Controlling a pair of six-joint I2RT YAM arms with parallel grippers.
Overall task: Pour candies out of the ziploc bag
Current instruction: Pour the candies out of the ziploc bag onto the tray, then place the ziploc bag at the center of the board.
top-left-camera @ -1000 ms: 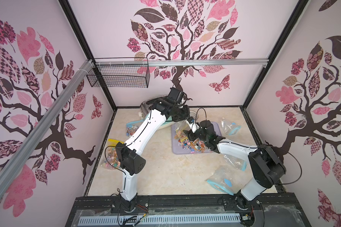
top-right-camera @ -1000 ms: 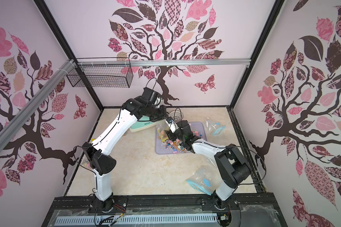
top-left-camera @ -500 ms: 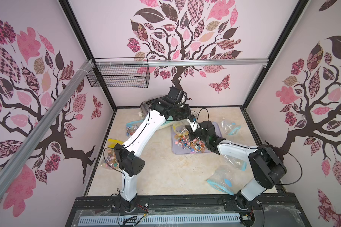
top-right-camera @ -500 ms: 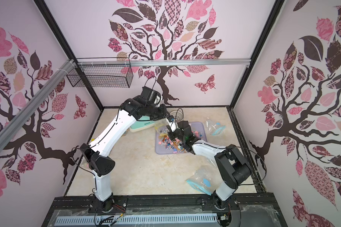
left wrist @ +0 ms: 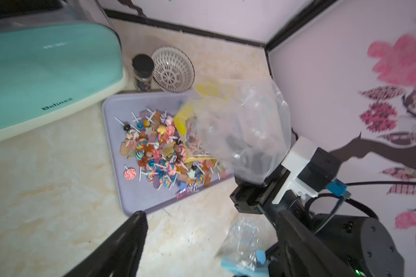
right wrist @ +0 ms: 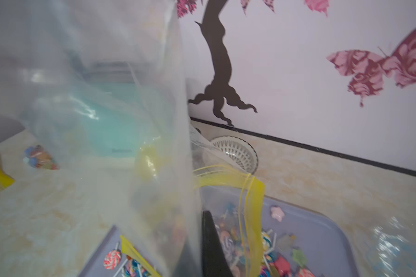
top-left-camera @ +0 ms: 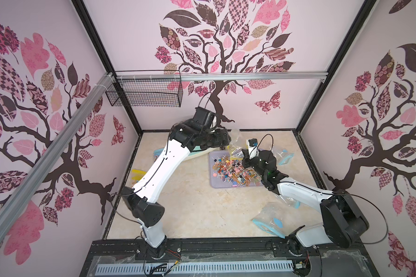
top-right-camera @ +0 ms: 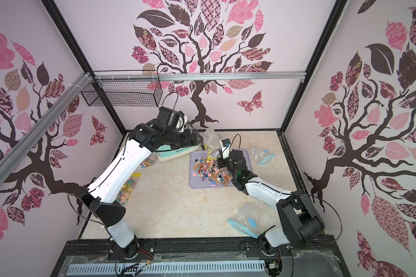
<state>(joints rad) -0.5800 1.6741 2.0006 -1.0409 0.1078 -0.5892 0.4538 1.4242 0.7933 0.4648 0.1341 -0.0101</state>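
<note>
left arm & right arm w/ glossy white shells, black joint housings, thin black cables, white cam mount, blue plug, green LED

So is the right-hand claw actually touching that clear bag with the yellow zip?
Touching. In the left wrist view the right gripper is shut on the ziploc bag, its dark fingers wrapped in the clear film, the bag's yellow mouth over the tray.

Just above the cream rim of the teal box, a dark brand word is printed, read roughly as "Belinee".
</note>
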